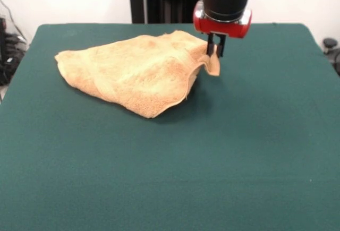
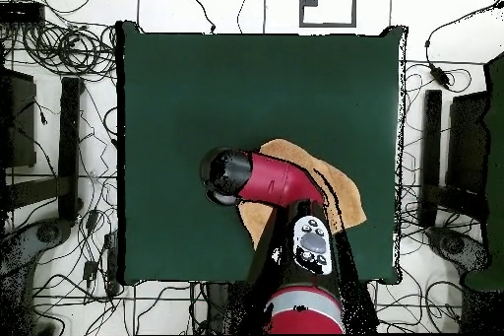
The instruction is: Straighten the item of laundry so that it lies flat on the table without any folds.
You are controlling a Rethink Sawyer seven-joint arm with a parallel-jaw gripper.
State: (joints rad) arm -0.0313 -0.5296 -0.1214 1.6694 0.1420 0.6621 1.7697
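The near half of the green counter (image 1: 175, 178) lies bare. Farther back, left of centre, the orange-tan towel (image 1: 138, 71) rests rumpled, folded over itself, one point toward the near side. At its far right corner the gripper (image 1: 216, 46) has its fingers clenched on the towel's edge, lifting it slightly

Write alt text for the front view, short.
A red and black robot arm's gripper pinches the raised right corner of a rumpled, folded orange-tan towel, jaws shut on the cloth. The towel lies on the far part of a dark green table.
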